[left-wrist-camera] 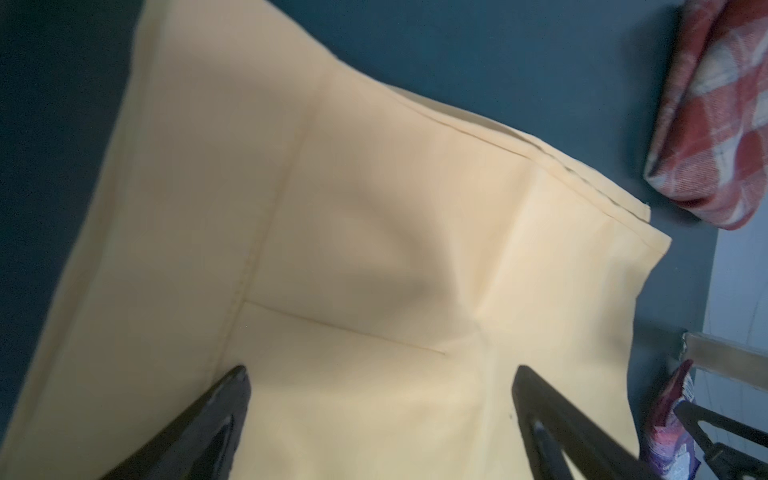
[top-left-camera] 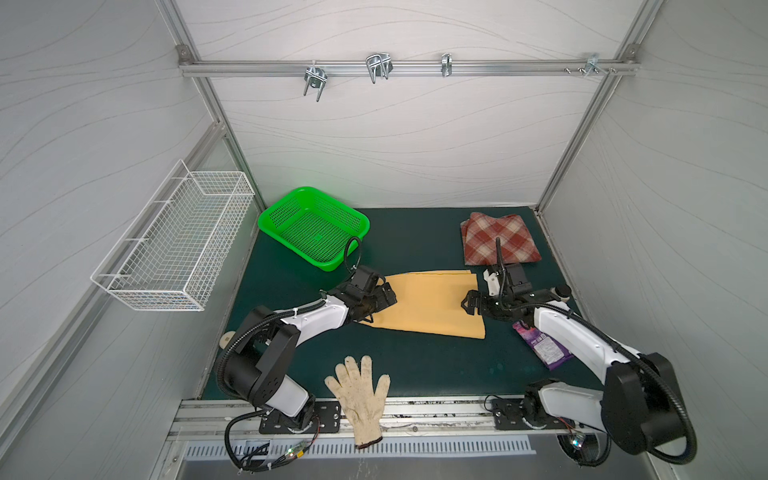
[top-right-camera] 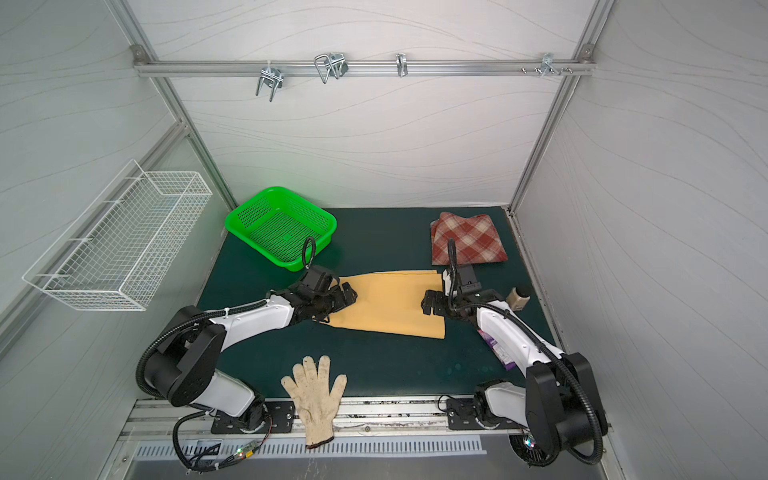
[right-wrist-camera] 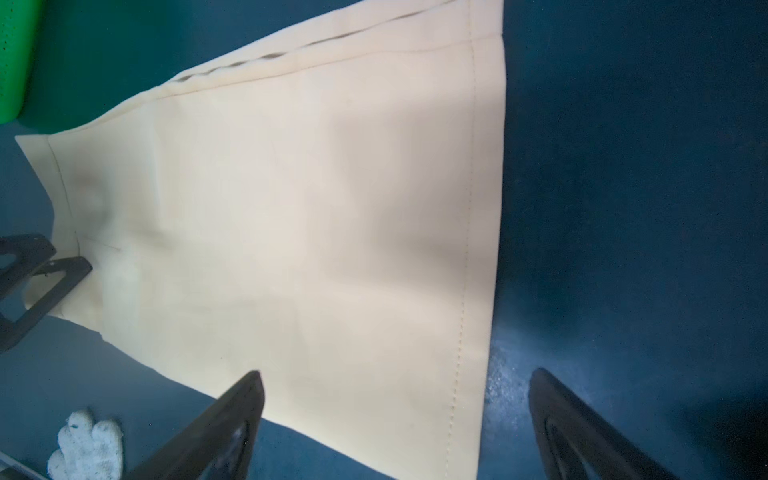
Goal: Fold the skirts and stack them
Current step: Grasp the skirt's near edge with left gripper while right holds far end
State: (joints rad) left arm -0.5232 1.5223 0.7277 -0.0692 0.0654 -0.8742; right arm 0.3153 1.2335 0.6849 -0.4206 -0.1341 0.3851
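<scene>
Plain mustard-yellow cloth skirt (top-left-camera: 432,303) lies flat mid-mat, narrow waist end toward the left arm and wide hem end toward the right. That puts one end w/in easy reach of each arm, prob set up for an end-to-end fold. Left gripper (top-left-camera: 384,295) hangs over the waist end, jaws spread wide, nothing in them. Its wrist view shows both fingers (left-wrist-camera: 208,419) above cloth by the waistband seam. Right gripper (top-left-camera: 467,305) is also wide apart & empty, straddling the hem: one finger over cloth, one over the dark green table mat (right-wrist-camera: 623,208). Rust-red and cream plaid woolly skirt (top-left-camera: 498,239) sits folded in the far right corner, just beside the yellow one, not touching. It looks like the base of the stack, so yellow prob goes on it once folded.

Hard to tell: whether either gripper's tips touch cloth or hover just above. Left gripper covers the waist corner in both top views. Right wrist hardware hides part of the plaid's near edge; its layers can't be counted. Purple printed packet (top-left-camera: 540,345) is half under the right arm; a small beige bottle w/ dark cap (top-right-camera: 517,296) peeks from behind it. Wrist views are soft, esp. at the edges
</scene>
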